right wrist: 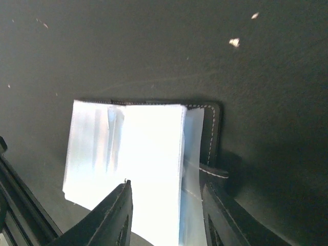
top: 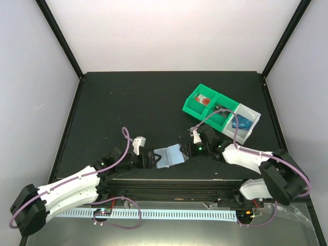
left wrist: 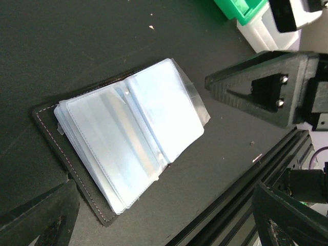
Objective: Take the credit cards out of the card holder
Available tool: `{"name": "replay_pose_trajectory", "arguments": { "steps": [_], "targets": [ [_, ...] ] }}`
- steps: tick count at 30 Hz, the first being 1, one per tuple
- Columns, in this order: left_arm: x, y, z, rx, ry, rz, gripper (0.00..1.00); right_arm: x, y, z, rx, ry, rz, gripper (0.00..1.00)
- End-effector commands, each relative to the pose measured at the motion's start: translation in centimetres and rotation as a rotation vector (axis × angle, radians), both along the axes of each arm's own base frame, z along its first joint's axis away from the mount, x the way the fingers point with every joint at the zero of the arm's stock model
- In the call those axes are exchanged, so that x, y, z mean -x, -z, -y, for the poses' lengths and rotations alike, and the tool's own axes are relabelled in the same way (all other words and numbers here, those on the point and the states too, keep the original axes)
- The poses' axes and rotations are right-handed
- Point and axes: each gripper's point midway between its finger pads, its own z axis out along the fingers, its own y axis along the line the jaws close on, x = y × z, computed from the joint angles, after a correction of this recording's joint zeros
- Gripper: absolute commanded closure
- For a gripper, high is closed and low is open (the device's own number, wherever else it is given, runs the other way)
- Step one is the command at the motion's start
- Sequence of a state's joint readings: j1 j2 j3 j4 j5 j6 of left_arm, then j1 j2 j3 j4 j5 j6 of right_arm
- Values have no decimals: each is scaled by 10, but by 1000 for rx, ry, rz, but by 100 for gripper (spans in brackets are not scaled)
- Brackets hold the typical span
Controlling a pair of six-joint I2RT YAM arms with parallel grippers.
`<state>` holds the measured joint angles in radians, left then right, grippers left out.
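The card holder (top: 169, 155) lies open on the black table between my two grippers, its pale blue-grey sleeves (left wrist: 128, 138) fanned over a dark stitched cover (right wrist: 215, 128). My left gripper (top: 149, 159) is at its left edge, open wide, with the holder ahead of its fingers (left wrist: 43, 215). My right gripper (top: 188, 149) is open at the holder's right edge, and its jaws straddle the glaring white sleeves (right wrist: 154, 154). One bright-blue credit card (top: 240, 123) lies in the tray's grey compartment. No blue card shows inside the sleeves.
The green-and-grey compartment tray (top: 190, 106) stands at the back right, with a red-and-white item (top: 203, 100) in a green compartment. A black rail (top: 169, 180) runs along the table's near edge, just in front of the holder. The right gripper's finger (left wrist: 266, 92) shows in the left wrist view.
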<state>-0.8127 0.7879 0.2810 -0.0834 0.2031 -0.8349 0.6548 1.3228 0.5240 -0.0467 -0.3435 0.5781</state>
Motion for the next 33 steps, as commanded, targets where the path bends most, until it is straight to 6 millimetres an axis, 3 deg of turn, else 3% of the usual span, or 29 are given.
{"name": "replay_pose_trajectory", "arguments": {
  "steps": [1, 9, 16, 20, 24, 27, 33],
  "targets": [
    [-8, -6, 2, 26, -23, 32, 6, 5, 8, -12, -9, -40, 17, 61],
    [-14, 2, -4, 9, -66, 25, 5, 29, 27, -26, 7, -67, -20, 79],
    [-14, 7, 6, 30, -32, -11, 4, 43, 32, -30, -7, -51, -47, 84],
    [-14, 9, 16, 66, 1, -47, 4, 39, 24, -25, 26, -38, -25, 82],
    [-15, 10, 24, 72, 30, -70, 5, 18, 6, -8, 131, 8, 114, 66],
    [-16, 14, 26, 73, 31, -85, 6, 11, -1, -6, 159, 6, 146, 62],
    [-16, 20, 23, 70, 11, -97, 9, 1, 12, -11, 181, 8, 134, 60]
  ]
}}
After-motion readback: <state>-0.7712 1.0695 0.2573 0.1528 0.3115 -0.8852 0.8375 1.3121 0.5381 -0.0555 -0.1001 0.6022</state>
